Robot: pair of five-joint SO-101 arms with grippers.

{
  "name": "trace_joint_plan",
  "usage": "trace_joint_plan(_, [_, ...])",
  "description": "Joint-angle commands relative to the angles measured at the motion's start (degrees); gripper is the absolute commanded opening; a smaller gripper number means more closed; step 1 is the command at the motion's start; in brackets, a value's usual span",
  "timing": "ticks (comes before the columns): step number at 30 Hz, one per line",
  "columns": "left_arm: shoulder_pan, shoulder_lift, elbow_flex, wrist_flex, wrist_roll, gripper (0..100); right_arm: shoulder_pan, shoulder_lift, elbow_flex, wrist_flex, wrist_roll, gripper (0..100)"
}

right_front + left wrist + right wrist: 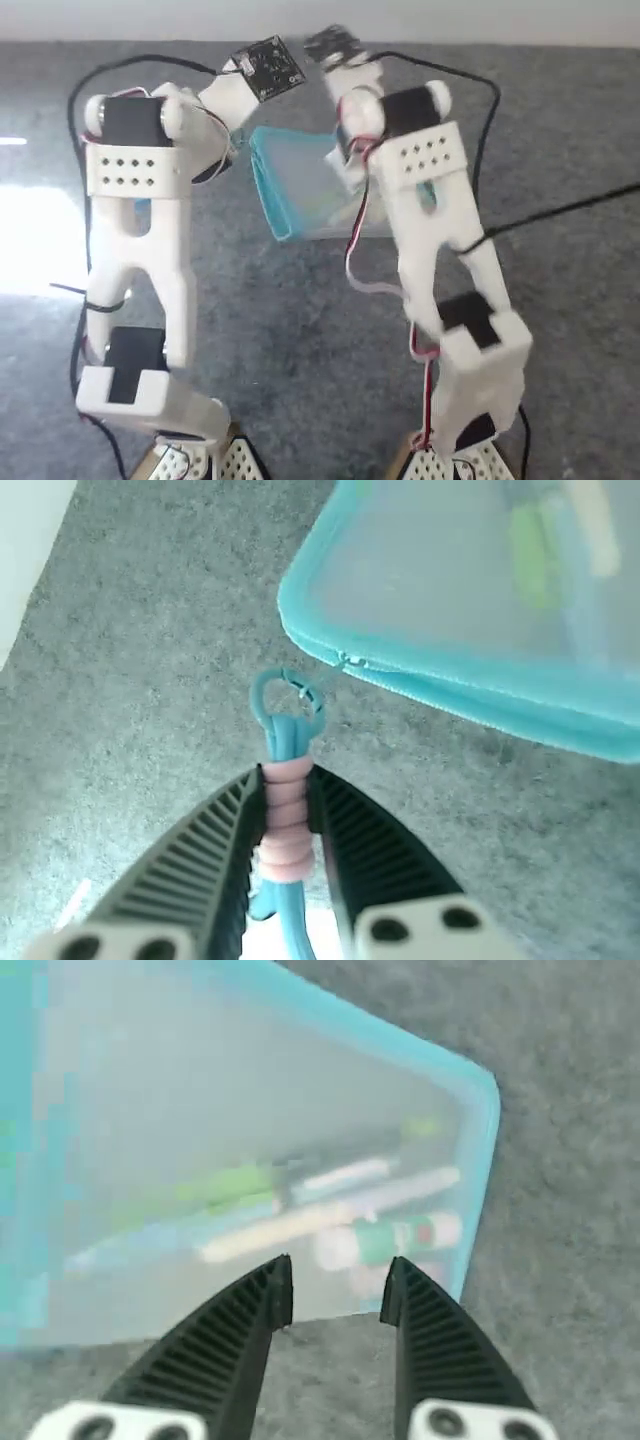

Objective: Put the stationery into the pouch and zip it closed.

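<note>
- The pouch (300,185), of light blue with a see-through wall, lies on the grey table (300,340) between the two arms, in the far half of the table as the high view shows it.
- The stationery (330,1210) is inside the pouch. Through the wall one sees several pens lying side by side, a green marker (225,1185) and a short tube with a green label (390,1240).
- The left gripper (287,780) is closed tight on the zip pull (285,825), a pink ribbed piece that stands between the two black fingers.
- From the zip pull a blue loop (285,700) goes on to the slider (350,662), which sits at a rounded corner of the pouch. This corner is just beside the fingertips, and the cord is nearly straight.
- I cannot tell from these pictures whether the zip along the edge is fully closed.
- The right gripper (337,1285) holds nothing; its jaws stand partly apart.
- Its tips are at the edge of the pouch on the side where the tube lies, the grey table showing between the fingers. Whether the tips touch the pouch, I cannot tell.
</note>
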Motion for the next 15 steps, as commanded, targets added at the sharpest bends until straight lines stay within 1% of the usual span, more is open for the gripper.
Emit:
trace_joint_plan(1, [-0.7,-2.55,-2.07,0.35,0.88,1,-1.54,-9.36,6.77,-2.51,0.88,16.2])
trace_joint_plan(5, [-1.67,-2.11,-1.98,1.58,0.88,1,3.82,-7.96,17.67,-18.15,1.14,16.2])
trace_joint_plan(7, [-2.55,-1.93,0.04,1.67,0.88,1,4.88,-4.26,21.71,-23.78,3.43,16.4])
trace_joint_plan(10, [-3.6,-1.93,8.13,0.62,0.88,1,5.23,2.51,21.01,-25.45,4.22,16.4])
trace_joint_plan(15, [-3.87,-2.02,26.15,-4.48,0.88,1,4.79,13.05,9.41,-22.46,4.31,16.5])
